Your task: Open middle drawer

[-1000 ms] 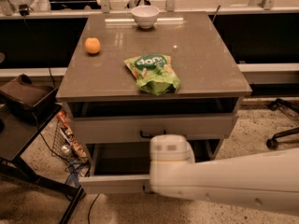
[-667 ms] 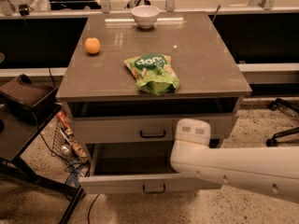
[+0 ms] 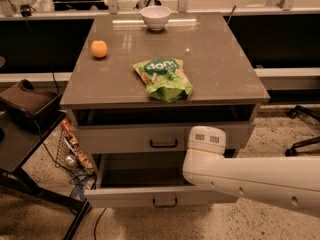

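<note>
"Where did the arm get to?"

"It swung off to the right. Its white end had sat squarely before the drawers, and now it no longer covered the upper drawer's handle."

"And the middle drawer?"

"It stayed pulled well out below the counter, grey inside showing. It looked done to me, with the arm backing away."

"The gripper?"

"Hidden somewhere behind that white end, by the open drawer's right corner. I couldn't tell whether it was open or closed."
</note>
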Available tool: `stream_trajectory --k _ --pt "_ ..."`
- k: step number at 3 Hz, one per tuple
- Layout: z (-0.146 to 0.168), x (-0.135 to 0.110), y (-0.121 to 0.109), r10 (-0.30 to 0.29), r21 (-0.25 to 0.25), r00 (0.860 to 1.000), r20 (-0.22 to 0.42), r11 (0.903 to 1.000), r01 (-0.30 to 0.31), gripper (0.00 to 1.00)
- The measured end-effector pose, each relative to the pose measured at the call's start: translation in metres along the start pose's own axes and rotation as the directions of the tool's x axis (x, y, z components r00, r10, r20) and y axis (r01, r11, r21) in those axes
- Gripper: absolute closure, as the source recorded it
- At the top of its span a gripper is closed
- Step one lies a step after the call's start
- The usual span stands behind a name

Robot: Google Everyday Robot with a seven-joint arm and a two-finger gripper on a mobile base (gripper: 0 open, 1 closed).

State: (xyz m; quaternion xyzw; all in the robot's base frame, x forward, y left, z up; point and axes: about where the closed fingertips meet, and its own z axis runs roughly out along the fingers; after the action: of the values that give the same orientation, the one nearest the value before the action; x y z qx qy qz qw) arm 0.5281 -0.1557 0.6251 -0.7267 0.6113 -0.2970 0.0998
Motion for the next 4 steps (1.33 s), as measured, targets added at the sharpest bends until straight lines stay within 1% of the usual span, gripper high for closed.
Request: stream_trajectory --k 1,2,3,4 --pt "0.020 0.001 0.000 0.022 -0.043 0.998 0.050 0.9989 -0.020 1.00" --pt "0.071 0.005 0.007 0.092 -0.135 0.985 0.148 0.9882 -0.072 1.00" --pt "0.119 0.001 0.024 0.145 -0.218 0.965 0.220 0.9712 -0.097 1.00" --pt "0.143 -0.002 0.049 0.189 -0.266 0.944 0.270 0.9569 -0.116 1.00"
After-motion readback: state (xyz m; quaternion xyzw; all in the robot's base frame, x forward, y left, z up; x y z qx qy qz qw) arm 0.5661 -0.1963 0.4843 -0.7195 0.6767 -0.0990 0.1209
